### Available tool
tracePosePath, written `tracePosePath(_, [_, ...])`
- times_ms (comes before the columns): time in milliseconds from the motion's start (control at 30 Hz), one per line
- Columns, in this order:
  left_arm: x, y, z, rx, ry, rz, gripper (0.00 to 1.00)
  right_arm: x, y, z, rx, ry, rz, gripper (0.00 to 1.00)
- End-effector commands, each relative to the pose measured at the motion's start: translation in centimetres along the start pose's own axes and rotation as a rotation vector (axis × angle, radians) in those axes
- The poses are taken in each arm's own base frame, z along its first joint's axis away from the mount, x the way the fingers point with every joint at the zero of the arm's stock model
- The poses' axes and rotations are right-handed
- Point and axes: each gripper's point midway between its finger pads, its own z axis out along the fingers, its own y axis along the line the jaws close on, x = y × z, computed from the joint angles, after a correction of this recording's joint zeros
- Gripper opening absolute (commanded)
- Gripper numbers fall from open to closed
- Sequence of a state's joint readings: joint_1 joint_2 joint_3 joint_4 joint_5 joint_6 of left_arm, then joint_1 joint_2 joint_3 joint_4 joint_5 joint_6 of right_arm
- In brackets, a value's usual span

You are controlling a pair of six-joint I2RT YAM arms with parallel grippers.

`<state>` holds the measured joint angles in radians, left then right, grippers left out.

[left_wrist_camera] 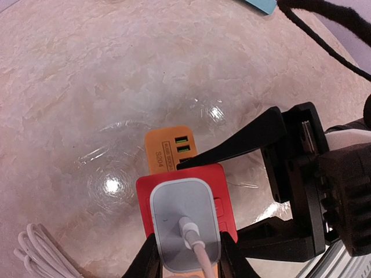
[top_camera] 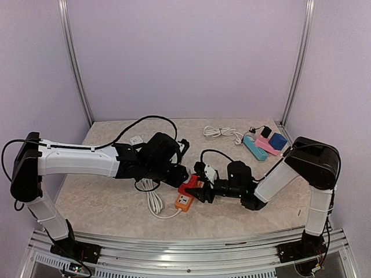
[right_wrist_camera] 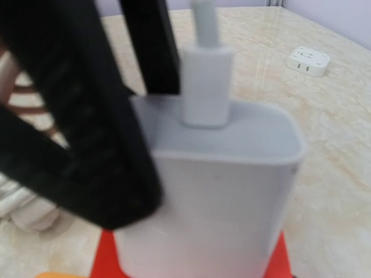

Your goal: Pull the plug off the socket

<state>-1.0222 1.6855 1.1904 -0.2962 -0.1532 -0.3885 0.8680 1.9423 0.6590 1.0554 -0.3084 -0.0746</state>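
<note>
A white plug (left_wrist_camera: pixel 185 223) with a white cable stands in a red socket (left_wrist_camera: pixel 223 202), which sits on an orange power strip (left_wrist_camera: pixel 165 150). My left gripper (left_wrist_camera: pixel 188 263) comes from above, its fingers (left_wrist_camera: pixel 145 263) pressed on two opposite sides of the plug. My right gripper (left_wrist_camera: pixel 208 202) reaches in from the right, its black fingers (left_wrist_camera: pixel 243 145) lying against two opposite edges of the red socket. In the top view both grippers meet over the red socket (top_camera: pixel 188 186) and orange strip (top_camera: pixel 184 201). The right wrist view is filled by the plug (right_wrist_camera: pixel 220 191), with a left finger (right_wrist_camera: pixel 87 150) beside it.
A coiled white cable (top_camera: pixel 153 200) lies left of the orange strip. Teal (top_camera: pixel 255 147), pink (top_camera: pixel 268 145) and blue (top_camera: pixel 277 141) strips sit at the back right, with another white cable (top_camera: pixel 220 132) to their left. A small white adapter (top_camera: pixel 136 139) rests at the back left.
</note>
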Motion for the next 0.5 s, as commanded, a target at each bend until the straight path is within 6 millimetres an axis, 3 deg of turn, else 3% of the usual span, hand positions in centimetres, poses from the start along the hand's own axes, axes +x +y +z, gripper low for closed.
tracePosePath(0, [-3.0,-1.1,-2.5,0.058,-0.105,0.002,0.05,3.0,0.1,0.3,-0.018,0.087,0.020,0.27])
tracePosePath(167, [-3.7,-1.2,-3.1,0.060,-0.128,0.006,0.00,3.5,0.2,0.5,-0.024,0.099,0.031,0.21])
tracePosePath(467, [-5.7,-1.2,-5.6,0.076,-0.190,-0.010,0.00,4.5,0.1,0.6,-0.025,0.118,0.044,0.17])
